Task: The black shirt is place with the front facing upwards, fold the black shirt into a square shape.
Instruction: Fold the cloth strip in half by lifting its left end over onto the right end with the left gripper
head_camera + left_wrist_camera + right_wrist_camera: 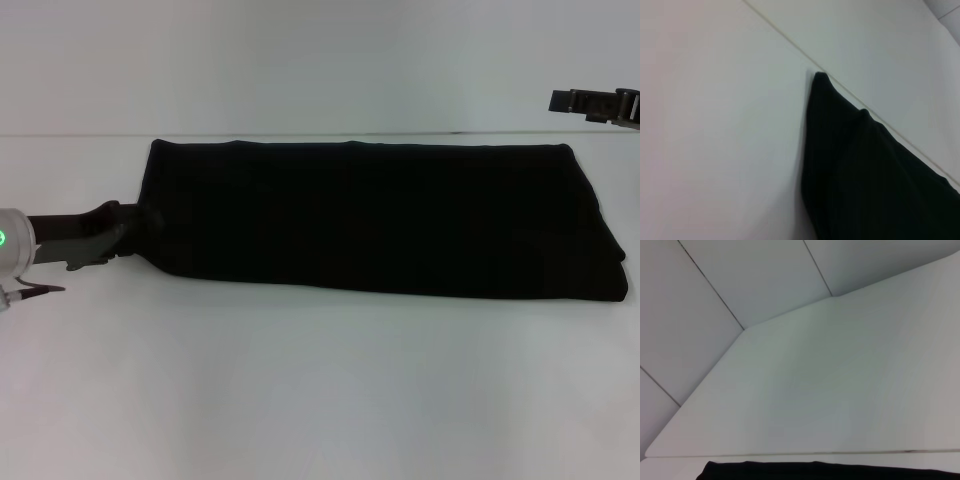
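Black shirt (380,215) lies on white table (300,390), already folded into long band, long axis running left to right, plain black face up. Left gripper (130,232) low at band's left end, fingers touching cloth edge; whether clamped on it or apart, cannot tell. Shirt stretches rightward from it, so left arm nearer. Right gripper (598,103) raised at far right, well apart; finger state unclear. Fabric soft, matte, edges slightly rounded.

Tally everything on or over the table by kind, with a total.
Black shirt, folded into a long strip: 1
Grippers: 2, left gripper at the shirt's left end, right gripper raised at far right
White table: 1
Total: 4
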Robot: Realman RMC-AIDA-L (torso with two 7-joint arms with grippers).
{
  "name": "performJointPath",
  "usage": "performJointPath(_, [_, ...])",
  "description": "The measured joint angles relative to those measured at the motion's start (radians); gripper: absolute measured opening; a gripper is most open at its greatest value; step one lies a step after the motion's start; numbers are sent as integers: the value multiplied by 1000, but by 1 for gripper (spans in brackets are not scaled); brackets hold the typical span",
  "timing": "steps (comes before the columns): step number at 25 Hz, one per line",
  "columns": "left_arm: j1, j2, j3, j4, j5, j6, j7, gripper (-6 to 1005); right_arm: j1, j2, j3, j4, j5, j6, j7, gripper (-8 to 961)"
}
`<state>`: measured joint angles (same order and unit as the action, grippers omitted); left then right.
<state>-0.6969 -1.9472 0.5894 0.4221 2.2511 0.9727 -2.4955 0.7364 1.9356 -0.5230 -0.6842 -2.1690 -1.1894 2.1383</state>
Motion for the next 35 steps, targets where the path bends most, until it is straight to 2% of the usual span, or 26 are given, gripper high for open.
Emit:
performJointPath(6, [6, -6, -1, 0, 4, -29, 33, 731, 1, 0, 1, 0, 0, 1, 0, 826])
performJointPath(18, [11, -6, 2, 3, 4, -24, 36, 251, 5, 0, 2, 0, 0, -2, 0, 825])
performJointPath(23, [47, -9, 3, 48, 3, -17, 37, 62, 7, 5, 2, 9, 0, 2, -1, 825])
performJointPath(25, [76, -15, 2, 88, 0, -2, 38, 26, 7, 11, 2, 9, 0, 3, -1, 825])
performJointPath(29, [136, -20, -8, 161, -7, 37, 51, 27, 7, 18, 3, 18, 13, 13, -1, 825])
performJointPath(33, [205, -18, -14, 225, -7, 71, 58, 27, 10, 20, -3, 41, 22, 31, -2, 825])
performJointPath(35, [247, -14, -46, 271, -4, 92, 61, 27, 13, 23, -3, 49, 23, 37, -2, 825])
